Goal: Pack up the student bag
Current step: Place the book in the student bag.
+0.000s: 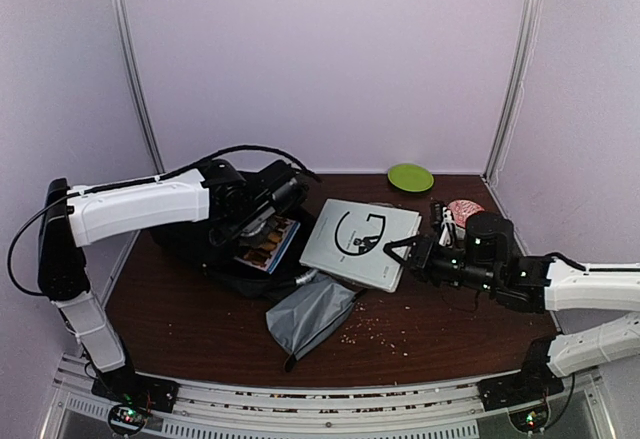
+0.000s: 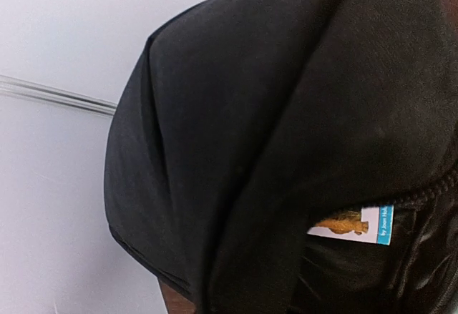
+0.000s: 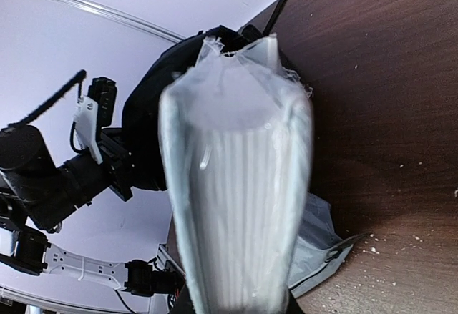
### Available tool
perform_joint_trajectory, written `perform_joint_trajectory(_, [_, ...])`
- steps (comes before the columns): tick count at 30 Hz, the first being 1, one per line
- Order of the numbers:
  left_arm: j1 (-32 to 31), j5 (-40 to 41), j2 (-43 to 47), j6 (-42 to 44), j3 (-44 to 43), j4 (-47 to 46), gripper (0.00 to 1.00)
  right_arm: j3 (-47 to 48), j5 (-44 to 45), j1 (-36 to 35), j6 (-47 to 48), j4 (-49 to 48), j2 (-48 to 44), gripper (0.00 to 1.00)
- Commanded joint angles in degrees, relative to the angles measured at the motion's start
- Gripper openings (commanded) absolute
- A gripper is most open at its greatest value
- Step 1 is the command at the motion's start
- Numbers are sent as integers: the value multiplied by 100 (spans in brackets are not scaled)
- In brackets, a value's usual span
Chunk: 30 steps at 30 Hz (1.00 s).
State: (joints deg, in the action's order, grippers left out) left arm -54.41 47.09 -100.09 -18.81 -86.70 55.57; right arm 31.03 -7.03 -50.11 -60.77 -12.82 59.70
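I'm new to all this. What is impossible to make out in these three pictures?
- Left wrist view: black fabric of the student bag fills it; left fingers unseen, the book shows just a strip.
- Right wrist view: the wrapped book, blurred and close, hides the right fingers.
- Top view: the left arm covers much of the bag's inside; the pink object is too small to identify.
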Motion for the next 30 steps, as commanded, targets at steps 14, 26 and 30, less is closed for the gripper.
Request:
perform_joint_trajectory(14, [49, -822, 757, -205, -356, -951, 0, 1511, -415, -63, -1382, -2866, 2724, 0])
perform_joint_trajectory(26, [141, -1270, 1080, -187, -13, -1509, 0, 3425, -381, -136, -1701, -2347, 4912, 0])
perform_joint_trajectory(30, [150, -1450, 1127, -185, 53, -1646, 0, 4000, -555, -159, -1682, -1931, 5483, 0])
